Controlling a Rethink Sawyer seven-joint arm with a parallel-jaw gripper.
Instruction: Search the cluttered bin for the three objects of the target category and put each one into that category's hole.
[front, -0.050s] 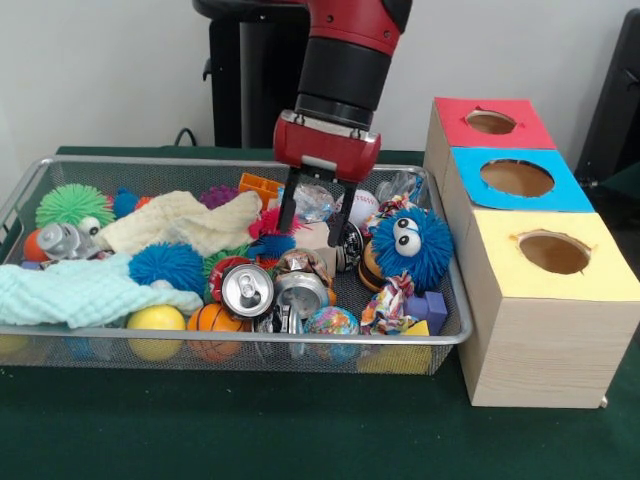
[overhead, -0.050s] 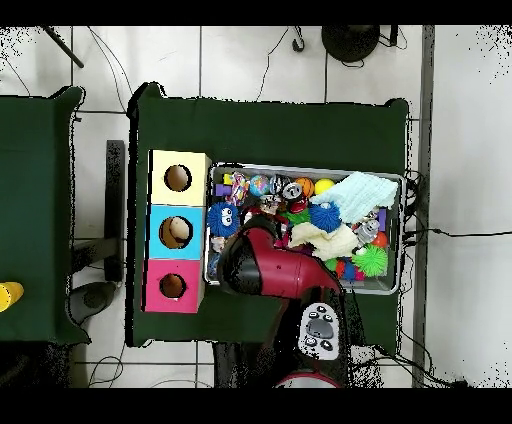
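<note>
Front view: claw (front, -0.050s: 314, 232) spread, empty, low in the wire bin (front, -0.050s: 452, 338) above the crushed cans (front, -0.050s: 248, 290).

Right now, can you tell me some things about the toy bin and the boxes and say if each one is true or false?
1. The end effector hangs over the middle of the bin. True.
2. The wooden box has four holes. False: three, with red, blue and yellow tops.
3. The blue fuzzy toy with eyes sits at the end of the bin nearest the box. True.
4. The silver can stands on the yellow top. False: it lies in the bin.
</note>
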